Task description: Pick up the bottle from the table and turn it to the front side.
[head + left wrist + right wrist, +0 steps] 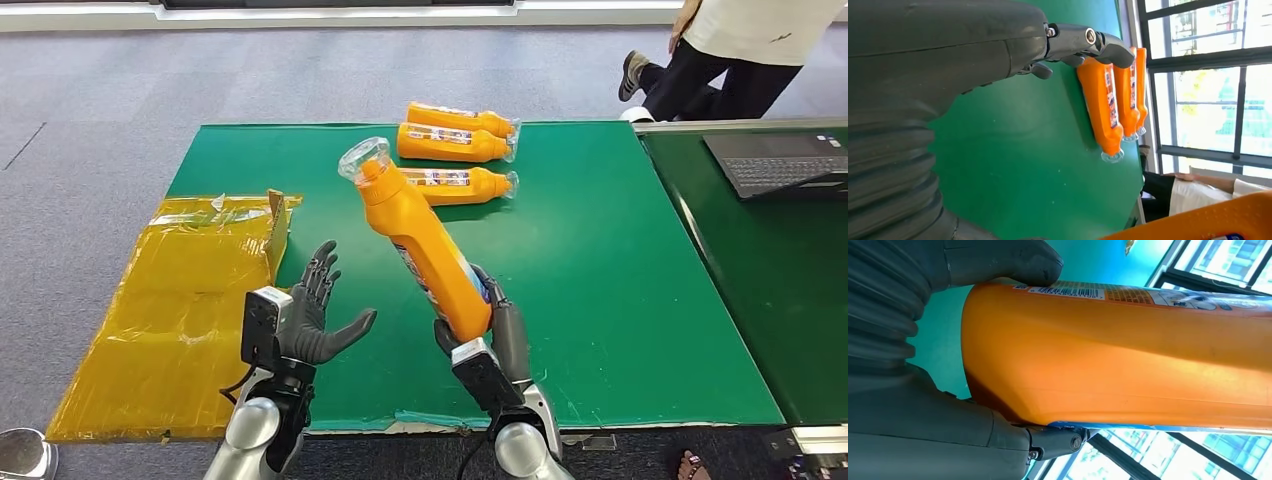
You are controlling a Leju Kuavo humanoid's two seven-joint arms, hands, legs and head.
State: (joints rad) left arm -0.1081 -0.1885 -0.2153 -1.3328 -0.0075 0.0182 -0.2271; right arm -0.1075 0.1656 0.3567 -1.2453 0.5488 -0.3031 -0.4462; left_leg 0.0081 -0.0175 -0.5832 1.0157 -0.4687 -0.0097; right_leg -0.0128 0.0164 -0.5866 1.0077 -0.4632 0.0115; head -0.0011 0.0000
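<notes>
Holding the orange bottle (425, 240) by its base, your right hand (490, 335) had it lifted off the green table (600, 300) at centre frame in the head view, tilted so that its clear-capped neck pointed toward the upper left. The label faced down and to the left, only partly readable from above. In the right wrist view you could see the thumb (1003, 262) pressed on the bottle (1118, 355) beside a barcode strip, with darker fingers wrapped under the opposite side.

Your left hand (315, 320) sat at lower left of centre, just left of the held bottle and apart from it, palm down and inward, fingers spread and holding nothing. In the left wrist view its fingers (1098, 45) extended over the green surface.

Three more orange bottles (455, 150) lay on their sides in a row at upper centre of the table, caps pointing right, touching or nearly touching one another.

A yellow plastic-wrapped flat package (180, 310) overlapped the table's left edge. A laptop (780, 160) rested on the adjoining table at upper right. A person (740, 50) crouched on the carpet at the top right corner.
</notes>
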